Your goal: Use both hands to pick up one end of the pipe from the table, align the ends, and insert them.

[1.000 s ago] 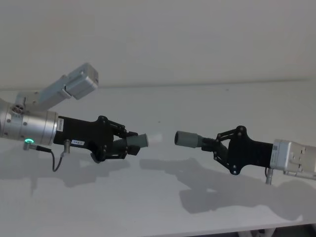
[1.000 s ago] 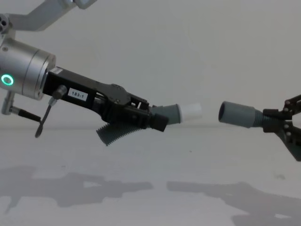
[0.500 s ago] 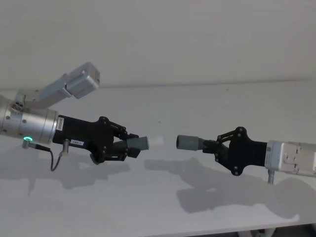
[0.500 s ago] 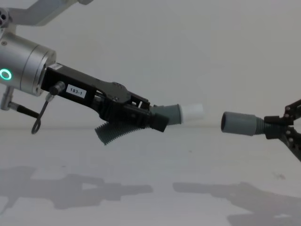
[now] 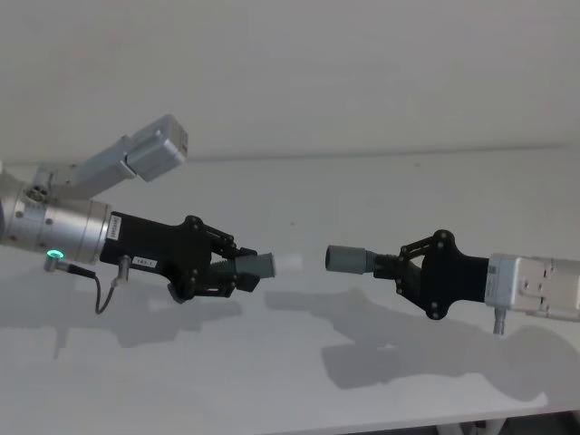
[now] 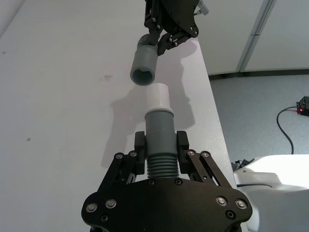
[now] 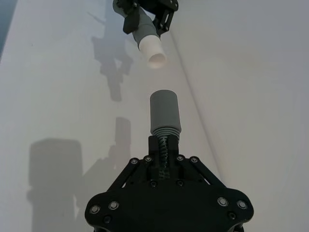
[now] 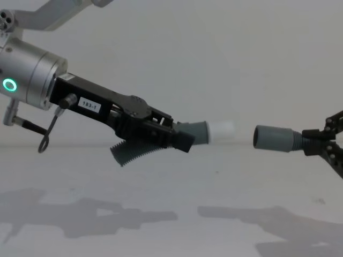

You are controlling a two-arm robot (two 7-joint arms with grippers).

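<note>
Left jaws, on the silver arm with the green ring light (image 8: 8,84) and the "183-1" label (image 8: 89,105): drawn narrow and clamped from both sides on the ribbed pipe piece (image 6: 159,145), gripping the rear part of its smooth grey collar. Held in the air above the tabletop (image 5: 272,190), left of centre in the head view. Front leg of the piece close to level, tilted slightly upward in the chest view, with the white tip (image 8: 222,130) leading and pointing toward the robot's right. Ribbed tail (image 8: 131,152) bent down and back under the jaws.

Right jaws, reaching in from the right: likewise pinched narrow, closed on the thin neck of the collared pipe piece (image 7: 164,113) directly behind the wide collar. Also clear of the tabletop, right of centre. Long axis near level, with the round hollow mouth (image 6: 144,76) turned toward the robot's left, facing the white tip.

Tip and mouth near each other but apart, with open space between them. Not quite in line: in the chest view the tip a little higher than the collar (image 8: 273,138); in the left wrist view the mouth offset slightly to one side of the tip.
</note>
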